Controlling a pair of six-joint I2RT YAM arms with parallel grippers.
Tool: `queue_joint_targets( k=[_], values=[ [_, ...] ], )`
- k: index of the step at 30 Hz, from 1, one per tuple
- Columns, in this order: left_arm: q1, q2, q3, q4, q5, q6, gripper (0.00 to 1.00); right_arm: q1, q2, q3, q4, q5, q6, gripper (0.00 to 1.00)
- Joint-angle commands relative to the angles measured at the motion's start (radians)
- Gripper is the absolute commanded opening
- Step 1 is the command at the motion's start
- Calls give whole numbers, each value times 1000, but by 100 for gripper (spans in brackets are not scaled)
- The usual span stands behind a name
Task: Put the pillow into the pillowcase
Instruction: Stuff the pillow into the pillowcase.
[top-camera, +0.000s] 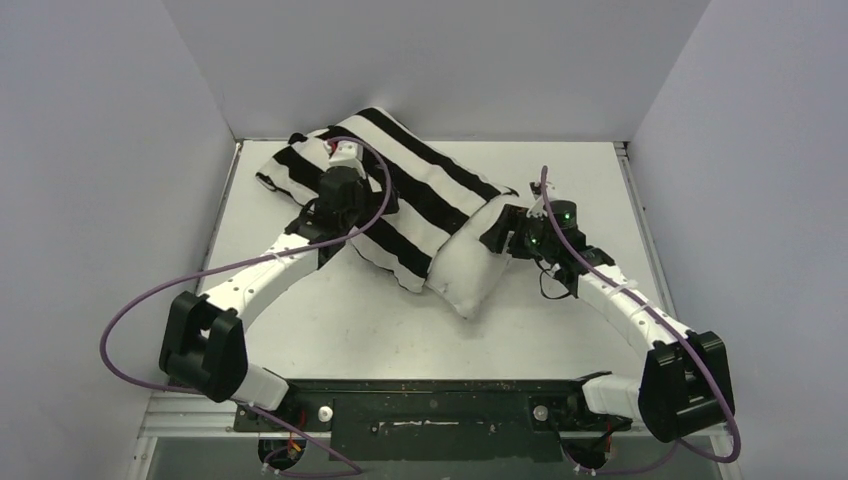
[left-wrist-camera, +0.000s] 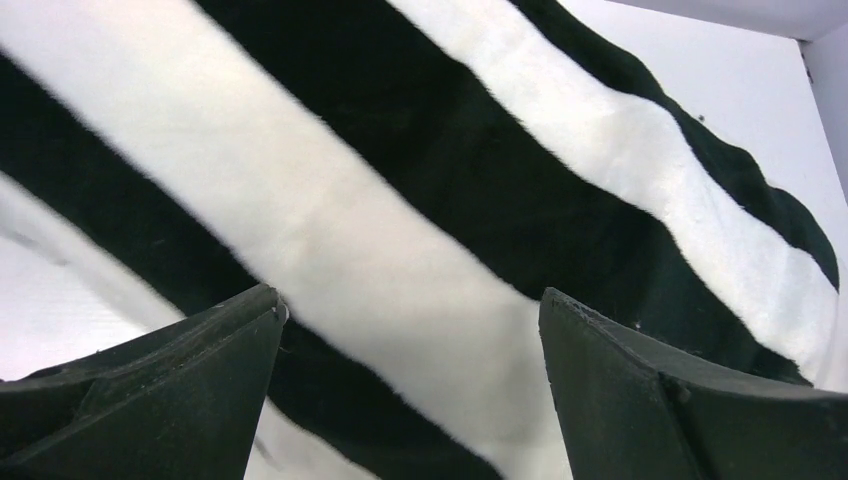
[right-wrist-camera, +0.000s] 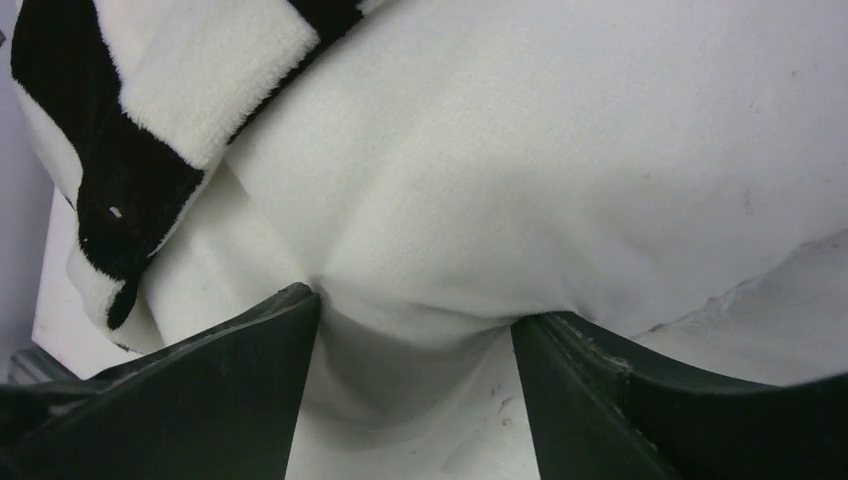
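The pillow (top-camera: 466, 274) lies mid-frame on the tabletop (top-camera: 350, 325), its upper-left part inside the pillowcase (top-camera: 420, 190). The left claw (left-wrist-camera: 410, 300) gapes wide over the stripes. The right claw (right-wrist-camera: 415, 305) straddles a pillow fold; whether it grips, I cannot tell.

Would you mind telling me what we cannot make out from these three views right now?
Top view: how deep the pillow reaches inside the pillowcase; its striped cloth covers that part.
Right wrist view: whether the right gripper still touches the pillow; fabric bulges between its fingers and hides the contact.
Left wrist view: how far the open left gripper is from the pillowcase; the close-up shows a gap but not its size.
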Motion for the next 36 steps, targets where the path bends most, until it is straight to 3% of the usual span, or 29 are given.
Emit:
queue_joint_targets(
  k=[1,5,8,11,15,19,25,30,33,36],
  values=[
    [94,-123,9,-130,33,-27,97,16,-70,119,-152,96,-149,79],
    [212,-169,-56,-179,107,20,97,29,-53,240,-261,143,-262,92],
    [290,-193,-68,-231,196,19,97,130,-41,317,-322,235,-332,99],
    [375,-237,-123,-222,366,-5,97,278,-35,355,-345,364,-391,100],
    [386,-315,-276,-113,481,-111,97,439,-39,360,-311,468,-482,100],
    [393,-329,-432,-24,530,-212,95,658,-7,328,-254,630,-601,100],
    [399,-304,-492,94,624,-276,87,885,161,352,-343,952,-676,100],
    [398,-270,-518,165,636,-320,85,900,292,304,-280,1209,-695,100],
    [398,-220,-503,239,640,-358,86,869,324,256,-182,1233,-733,98],
    [398,-162,-520,403,674,-444,87,860,352,236,-135,1234,-751,87]
  ],
)
